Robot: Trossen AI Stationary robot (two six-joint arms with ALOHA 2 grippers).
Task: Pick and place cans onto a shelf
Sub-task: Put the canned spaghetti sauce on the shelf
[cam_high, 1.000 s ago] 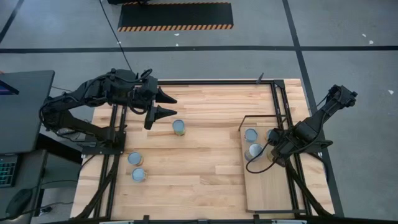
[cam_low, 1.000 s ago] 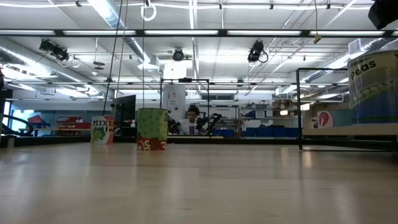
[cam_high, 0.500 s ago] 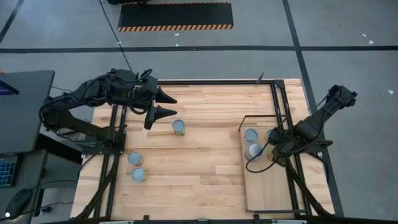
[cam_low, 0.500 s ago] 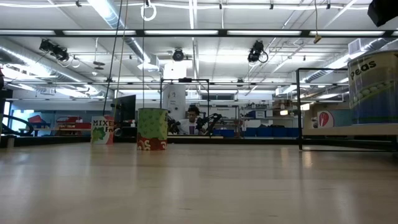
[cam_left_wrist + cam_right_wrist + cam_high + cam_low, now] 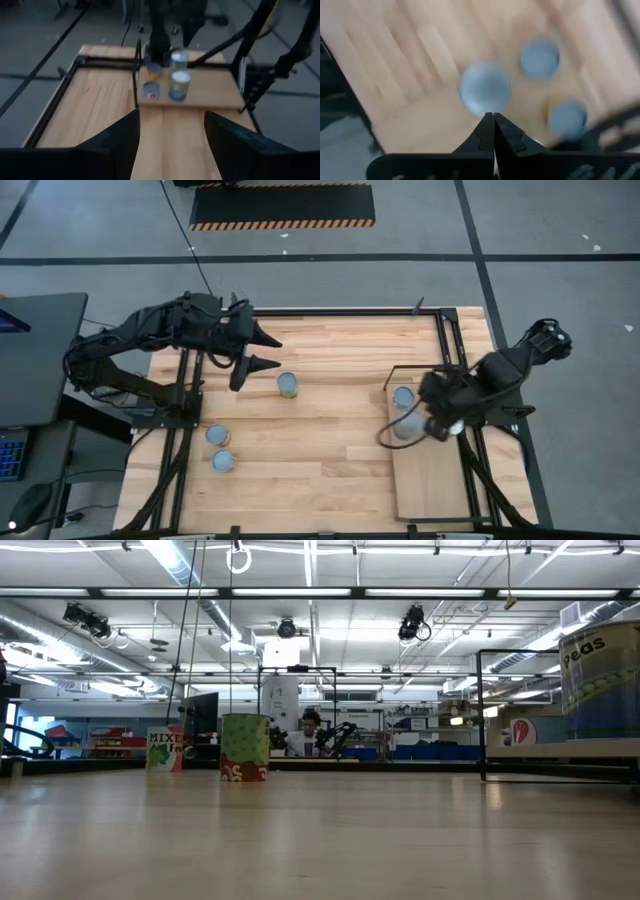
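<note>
A plank-striped wooden table [image 5: 330, 450] stands on a grey floor marked with dark lines, with a black mat edged in orange hazard stripes beyond its far side. The low view looks across the tabletop into a large hall with strip lights overhead.

The shelf [image 5: 432, 465] is a narrow board of pale, smooth plywood in a thin black frame, lying on the right part of the table. Cans with shiny silver-grey round tops stand at its far end: one can [image 5: 403, 396] shows clearly from above, a second [image 5: 405, 426] sits just beside it toward the near edge, partly under the right arm. The right wrist view shows three round tops on the board, blurred. One more can [image 5: 288, 384] stands alone near the table's middle, and two cans [image 5: 217, 434] [image 5: 223, 461] stand close together near the left edge. In the low view a can with a green and red label [image 5: 245, 747] and another reading "MIXED" [image 5: 165, 750] stand upright.

The left gripper [image 5: 274, 350] hovers over the far left part of the table, near the lone can, fingers parted and holding nothing. The right gripper [image 5: 493, 120] hangs over the shelf's cans with its fingers pressed together, empty.
</note>
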